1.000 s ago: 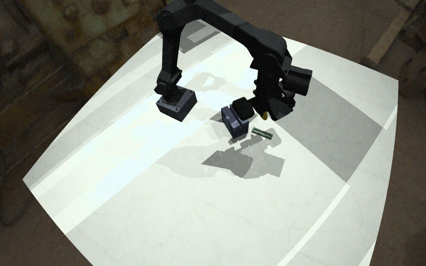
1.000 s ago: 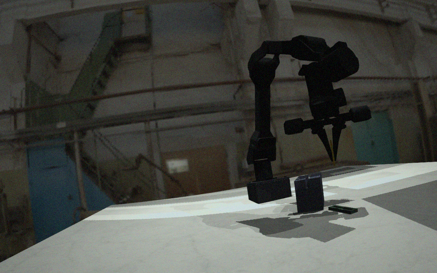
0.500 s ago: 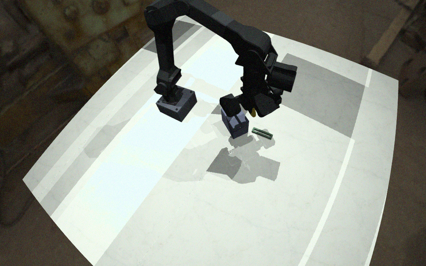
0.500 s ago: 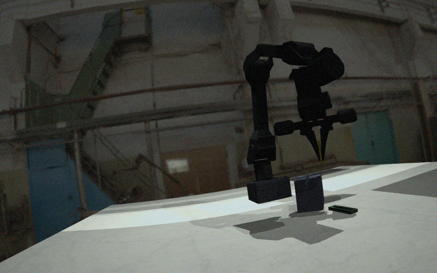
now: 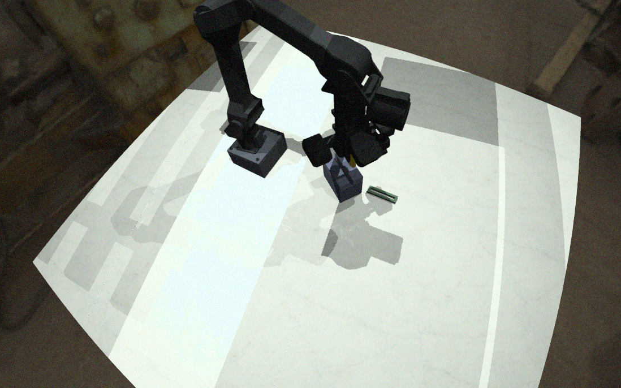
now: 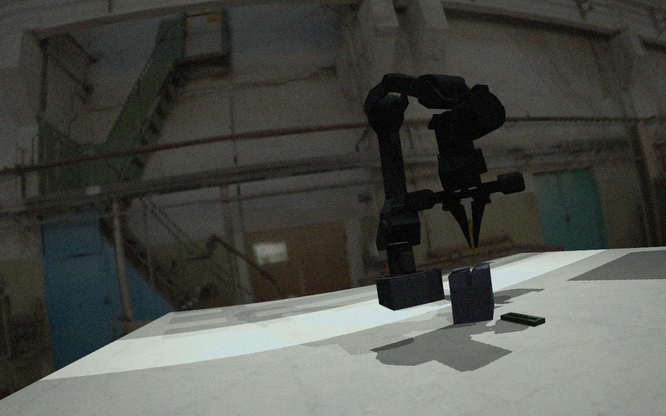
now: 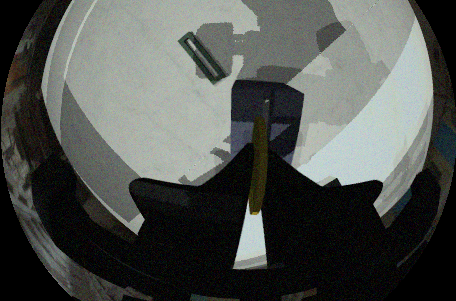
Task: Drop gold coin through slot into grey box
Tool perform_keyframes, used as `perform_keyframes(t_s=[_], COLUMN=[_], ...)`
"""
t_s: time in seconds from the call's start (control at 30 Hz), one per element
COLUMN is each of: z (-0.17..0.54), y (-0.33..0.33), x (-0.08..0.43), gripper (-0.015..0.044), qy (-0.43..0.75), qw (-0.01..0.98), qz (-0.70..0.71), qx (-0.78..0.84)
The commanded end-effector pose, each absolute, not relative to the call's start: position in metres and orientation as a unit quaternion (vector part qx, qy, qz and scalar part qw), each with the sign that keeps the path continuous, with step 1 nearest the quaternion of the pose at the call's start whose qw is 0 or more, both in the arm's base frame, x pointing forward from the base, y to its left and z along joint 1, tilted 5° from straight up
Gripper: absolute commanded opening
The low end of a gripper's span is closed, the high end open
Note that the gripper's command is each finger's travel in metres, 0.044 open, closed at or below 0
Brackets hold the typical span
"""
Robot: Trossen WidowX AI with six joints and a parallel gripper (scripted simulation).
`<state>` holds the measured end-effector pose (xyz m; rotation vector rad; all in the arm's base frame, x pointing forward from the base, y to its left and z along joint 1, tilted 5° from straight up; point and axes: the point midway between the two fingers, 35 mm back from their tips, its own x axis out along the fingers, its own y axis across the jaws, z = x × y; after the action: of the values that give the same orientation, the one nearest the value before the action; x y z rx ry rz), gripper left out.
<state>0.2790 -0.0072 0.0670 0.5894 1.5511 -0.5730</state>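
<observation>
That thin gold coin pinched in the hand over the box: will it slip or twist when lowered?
The thin gold coin looks rigid, probably holding edge-on. Only the fingertips pinch it, so it may pivot if its edge touches the grey box. Released, it would likely fall straight.

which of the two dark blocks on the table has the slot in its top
The free-standing grey box, under the hand holding the gold coin. The other block is the arm's base, slotless.

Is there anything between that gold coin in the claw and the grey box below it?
Nothing. In the exterior view, only open air separates the coin, pinched in the fingers, from the slotted box.
</observation>
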Motion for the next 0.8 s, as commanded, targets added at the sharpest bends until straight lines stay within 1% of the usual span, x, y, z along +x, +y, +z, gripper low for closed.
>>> perform_keyframes(t_s=[0.0, 0.77], z=[0.0661, 0.066], y=[-0.0081, -0.0101], x=[0.2659, 0.2655], gripper=[0.0, 0.0], qy=[0.68, 0.682], qw=[0.64, 0.64], qz=[-0.249, -0.246], qx=[0.257, 0.253])
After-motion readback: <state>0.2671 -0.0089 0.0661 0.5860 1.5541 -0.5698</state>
